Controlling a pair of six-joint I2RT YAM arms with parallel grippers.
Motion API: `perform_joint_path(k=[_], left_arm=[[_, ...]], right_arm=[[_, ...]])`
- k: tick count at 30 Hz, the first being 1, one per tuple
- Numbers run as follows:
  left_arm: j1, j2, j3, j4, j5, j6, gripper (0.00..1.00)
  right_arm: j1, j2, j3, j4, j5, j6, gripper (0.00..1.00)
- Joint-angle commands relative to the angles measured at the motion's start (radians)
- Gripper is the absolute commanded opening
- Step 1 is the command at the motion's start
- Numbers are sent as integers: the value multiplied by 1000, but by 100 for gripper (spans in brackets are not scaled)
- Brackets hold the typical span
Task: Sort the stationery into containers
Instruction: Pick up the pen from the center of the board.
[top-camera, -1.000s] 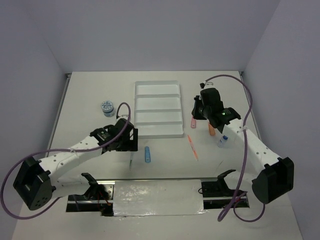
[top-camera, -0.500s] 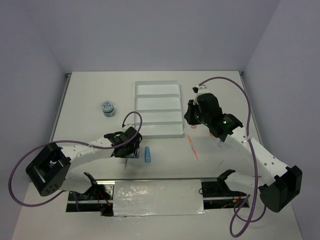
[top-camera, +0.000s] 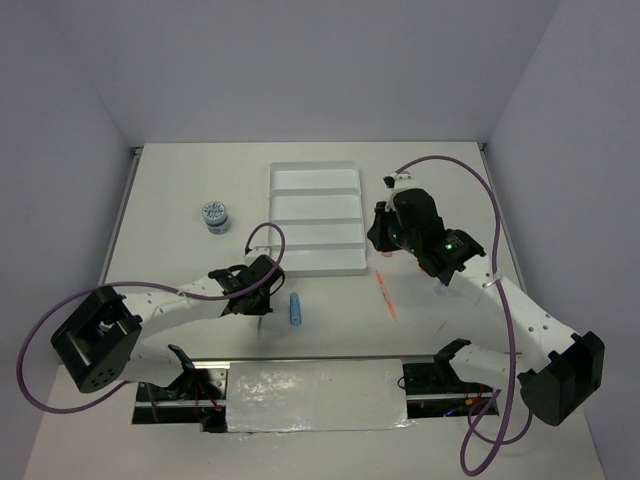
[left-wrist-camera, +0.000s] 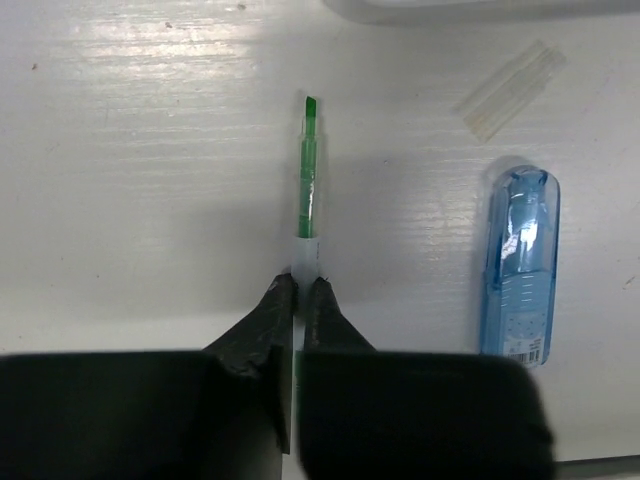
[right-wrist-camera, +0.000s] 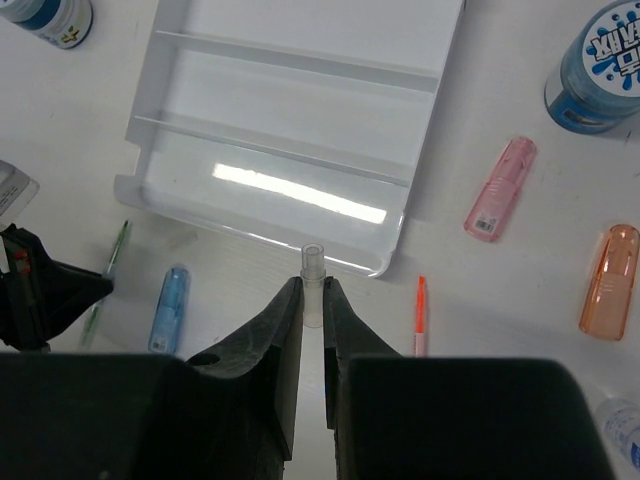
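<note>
My left gripper (left-wrist-camera: 300, 290) is shut on the white end of a thin green pen (left-wrist-camera: 308, 170) that lies on the table, its tip pointing away. In the top view this gripper (top-camera: 260, 300) sits just left of a short blue stick (top-camera: 296, 307). My right gripper (right-wrist-camera: 313, 290) is shut on a small clear cap (right-wrist-camera: 313, 262) and hovers over the near right corner of the white four-compartment tray (right-wrist-camera: 395, 255). Seen from above, the right gripper (top-camera: 380, 236) is beside the tray (top-camera: 316, 262).
A pink stick (right-wrist-camera: 500, 188), an orange stick (right-wrist-camera: 610, 280), an orange pen (right-wrist-camera: 420, 315) and a patterned tub (right-wrist-camera: 605, 65) lie right of the tray. Another tub (top-camera: 215, 216) stands to its left. A clear cap (left-wrist-camera: 510, 90) lies by the blue stick (left-wrist-camera: 520, 265).
My left gripper moved nearer, came down and shut on the green pen. My right arm swung left from the pink and orange sticks to the tray's corner, still shut on the cap.
</note>
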Motion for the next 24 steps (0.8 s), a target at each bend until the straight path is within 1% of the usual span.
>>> perform_joint_path(k=[1,2,4,7,8,9,10,12,13,14,16,17,18,21,22,24], left_arm=[[-6,70,-58,-36,37,-28,3],[-7,78,-57,-42,36,-28,0],[-21,66,-38,-87,7,-37,0],[-41,-26,21,-163,-83,-56,0],[-54,-98,37,-190,-100,-53,0],[-59,-135,69,-200,-113,-51,0],[-64,-213,84,-203,-125,-36,0],[-65,-287,123,-185,-125,-18,0],[-67,-353,130,-163,-118,11,0],[-67,-385,134,-133,-92,30,0],[-67,-436,131,-33,-58,65,0],[-68,-475,118,4,-17,73,0],[-68,-494,112,76,5,82,0],[-68,-552,62,200,108,76,0],[-68,-578,43,290,137,71,0],[-68,-600,-4,374,221,59,0]], right_arm=[[5,-40,-22,66,-28,-15,0],[5,-53,-38,91,-36,-13,0],[5,-79,-72,128,-69,0,0],[5,-122,-120,232,-114,37,0],[4,-132,-128,281,-117,49,0],[5,-142,-131,303,-114,75,0],[7,-160,-138,327,-126,85,0],[8,-175,-144,407,-137,114,0],[8,-194,-158,439,-146,126,0],[8,-204,-169,506,-151,140,0],[10,-229,-209,606,-154,196,0],[8,-232,-220,687,-163,239,0],[11,-234,-227,720,-168,264,0],[20,-226,-244,855,-181,344,0],[36,-217,-262,931,-177,361,0],[49,-206,-279,997,-151,402,0]])
